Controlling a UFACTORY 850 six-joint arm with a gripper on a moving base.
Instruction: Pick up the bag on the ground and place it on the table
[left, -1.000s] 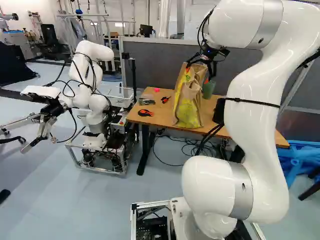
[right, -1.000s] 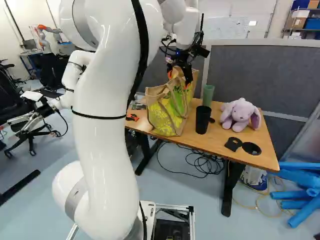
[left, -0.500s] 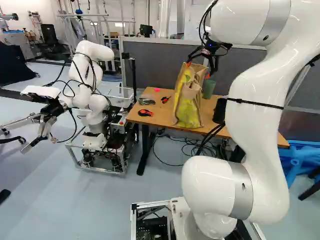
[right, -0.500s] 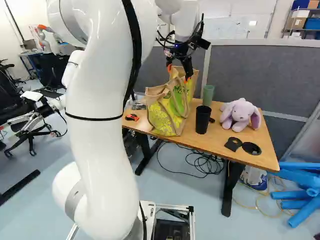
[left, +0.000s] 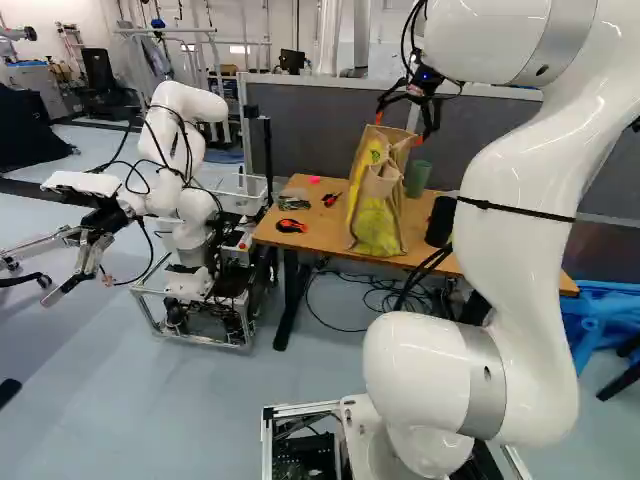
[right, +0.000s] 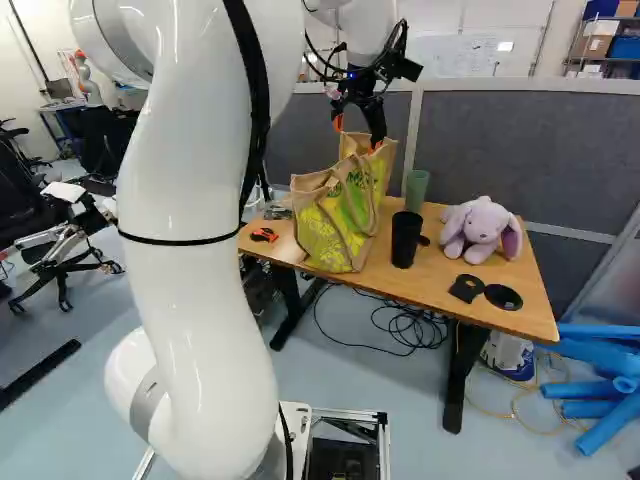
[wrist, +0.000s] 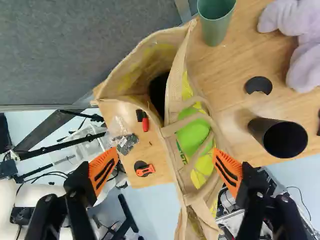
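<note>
The open gripper (left: 408, 124) hangs above the bag (left: 378, 205) in the left base view, its fingertips about level with or just over the bag's top. The bag is tan with a yellow and green print and stands upright on the wooden table (right: 460, 275). In the wrist view the gripper (wrist: 165, 169) has its fingers spread wide, and the bag (wrist: 197, 130) lies beneath and ahead of the gap, its mouth gaping and its handles loose. Neither pad grips it.
On the table are a green cup (right: 416, 190), a black cup (right: 405, 240), a plush rabbit (right: 482, 229), black discs (right: 502, 297) and an orange tool (right: 264, 235). Another robot (left: 185, 190) stands left of the table; a grey partition (right: 530, 150) rises behind.
The arm has shifted and raised the open gripper away from the bag's top, leaving the bag standing in the same place on the table. The base has not moved.
</note>
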